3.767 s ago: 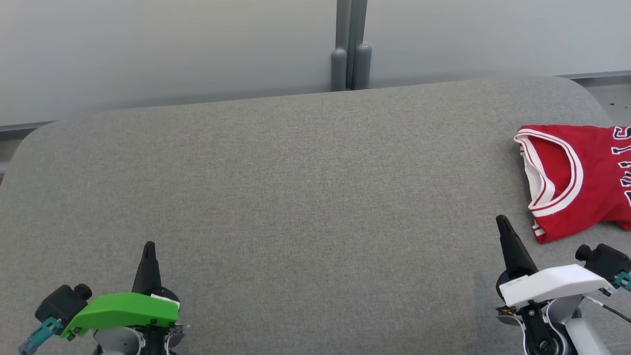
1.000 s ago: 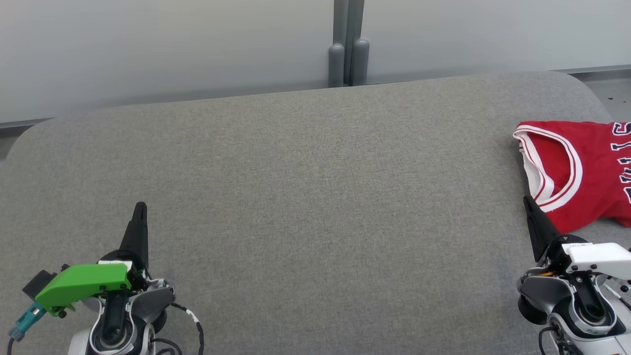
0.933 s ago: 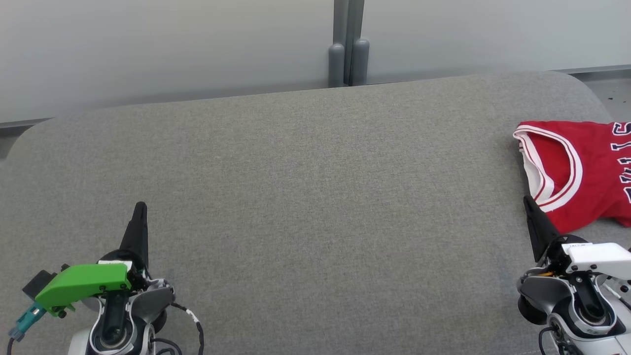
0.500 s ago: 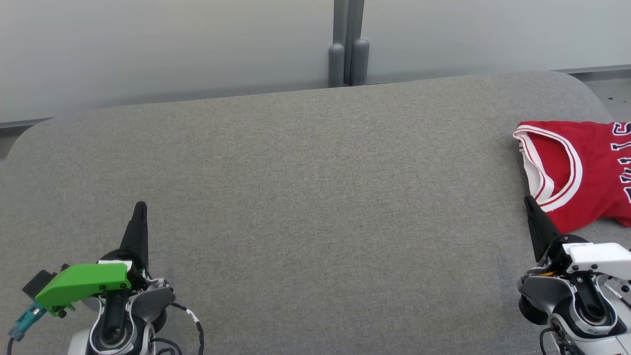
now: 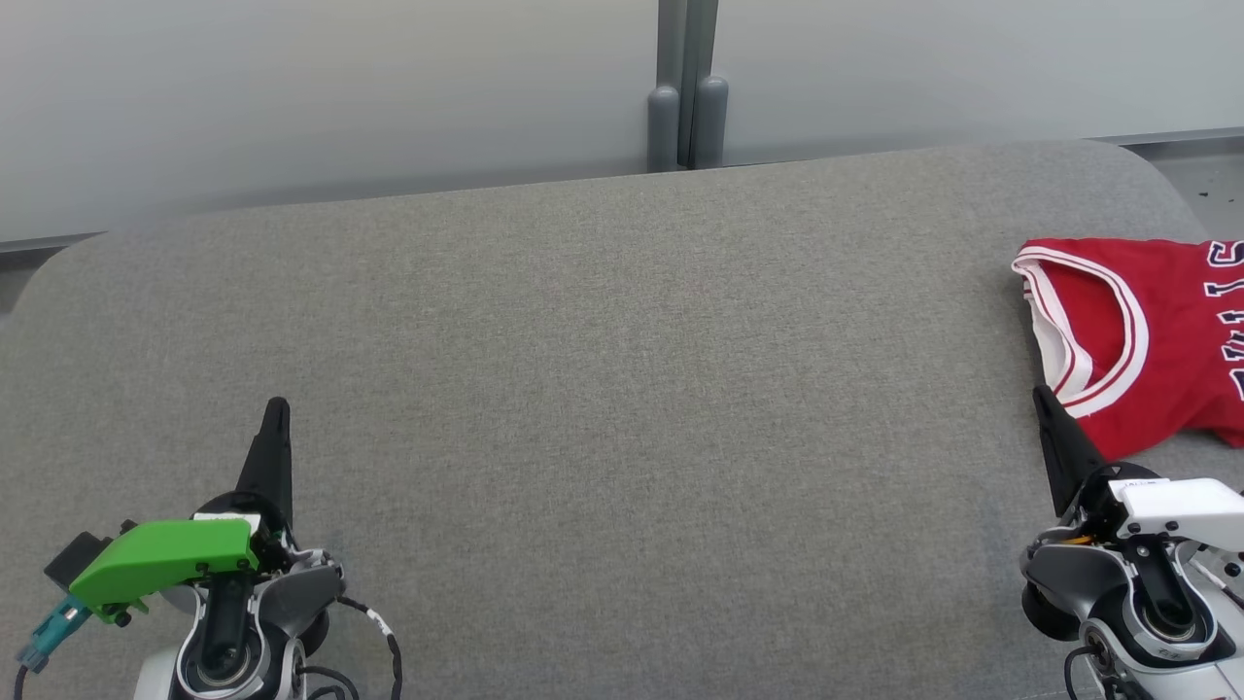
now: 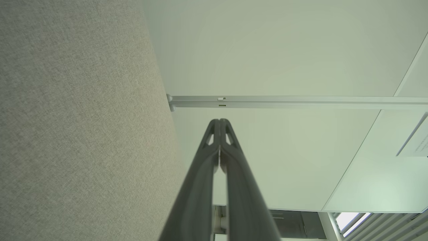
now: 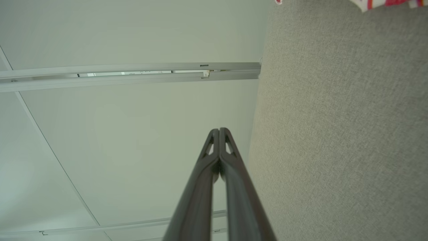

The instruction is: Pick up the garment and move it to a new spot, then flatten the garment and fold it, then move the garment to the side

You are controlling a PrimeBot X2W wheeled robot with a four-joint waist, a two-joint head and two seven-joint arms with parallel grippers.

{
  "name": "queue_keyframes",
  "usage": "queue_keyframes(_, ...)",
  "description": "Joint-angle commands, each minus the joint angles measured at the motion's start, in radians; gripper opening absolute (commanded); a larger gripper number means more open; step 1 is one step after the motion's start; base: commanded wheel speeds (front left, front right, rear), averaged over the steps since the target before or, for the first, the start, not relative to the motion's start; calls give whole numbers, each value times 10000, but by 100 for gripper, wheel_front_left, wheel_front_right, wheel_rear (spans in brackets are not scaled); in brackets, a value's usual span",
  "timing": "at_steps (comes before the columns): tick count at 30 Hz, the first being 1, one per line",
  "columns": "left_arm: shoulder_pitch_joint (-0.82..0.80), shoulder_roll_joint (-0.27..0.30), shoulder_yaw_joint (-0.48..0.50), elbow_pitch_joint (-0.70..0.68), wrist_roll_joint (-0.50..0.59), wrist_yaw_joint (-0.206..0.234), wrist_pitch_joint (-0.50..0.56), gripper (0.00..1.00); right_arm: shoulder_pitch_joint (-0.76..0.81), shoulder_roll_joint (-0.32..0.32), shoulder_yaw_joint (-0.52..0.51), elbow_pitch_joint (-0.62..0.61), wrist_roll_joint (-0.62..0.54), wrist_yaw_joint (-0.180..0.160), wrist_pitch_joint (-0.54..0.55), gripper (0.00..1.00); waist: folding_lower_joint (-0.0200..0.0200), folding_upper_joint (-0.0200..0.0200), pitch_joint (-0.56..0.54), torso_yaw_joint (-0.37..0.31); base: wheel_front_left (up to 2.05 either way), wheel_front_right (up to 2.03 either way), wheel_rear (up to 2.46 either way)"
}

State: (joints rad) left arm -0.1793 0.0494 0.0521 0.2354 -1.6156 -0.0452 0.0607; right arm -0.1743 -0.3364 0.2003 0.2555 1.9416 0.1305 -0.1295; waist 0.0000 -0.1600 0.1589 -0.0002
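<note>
**A:** What is the step in hand, and how do I do it well?

**B:** Start close in. The left gripper (image 5: 276, 408) sits well above the table on its own side, jaws pressed together on nothing. The right gripper (image 5: 1040, 397) is the same, jaws together and empty. In the head view its tip lies right against the near edge of the garment (image 5: 1171, 340). It is too high to touch the cloth.

**A:** So is it picking up, or finished?

**B:** The scene fits either. The jersey may be waiting at the right end to be lifted, or it may have been set aside there once folded. In both cases I'd judge that the right arm should stay raised as it travels sideways. A closed tip dragged across could snag the trim and pull the cloth out of shape.

**A:** And the garment itself?

**B:** It is a red jersey with white-and-red striped binding round an opening, and dark lettering with a white outline. It lies fairly flat at the right end of the grey padded table (image 5: 603, 369), well apart from the left arm. The picture's edge cuts it off, so I can't tell whether it is folded. Its near edge looks slightly rumpled.

**A:** What is beyond it?

**B:** Pale wall panels (image 5: 340, 97), with a grey post (image 5: 688, 97) between them.
</note>
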Motion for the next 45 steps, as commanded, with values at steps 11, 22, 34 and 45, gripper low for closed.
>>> queue_keyframes(11, -135, 6, 20, 11, -4, -76, 35, 0, -92, -137, 109, -71, 114, 4, -116, 0, 0, 0, 1, 0, 0, 0, 0)
queue_keyframes(22, -133, 5, 20, 8, -4, -75, 36, 0, -96, -214, 210, -113, 211, 4, -205, 0, 0, 0, 2, 1, 0, 0, 0)
queue_keyframes(34, -132, 5, 18, 5, -4, -74, 36, 0, -102, -284, 293, -150, 286, 4, -282, 0, 0, 0, 3, 1, 0, 0, 0)
queue_keyframes(45, -131, 5, 18, 1, -4, -73, 36, 0, -106, -342, 359, -182, 359, 4, -333, 0, 0, 0, 4, 1, 0, 0, 0)
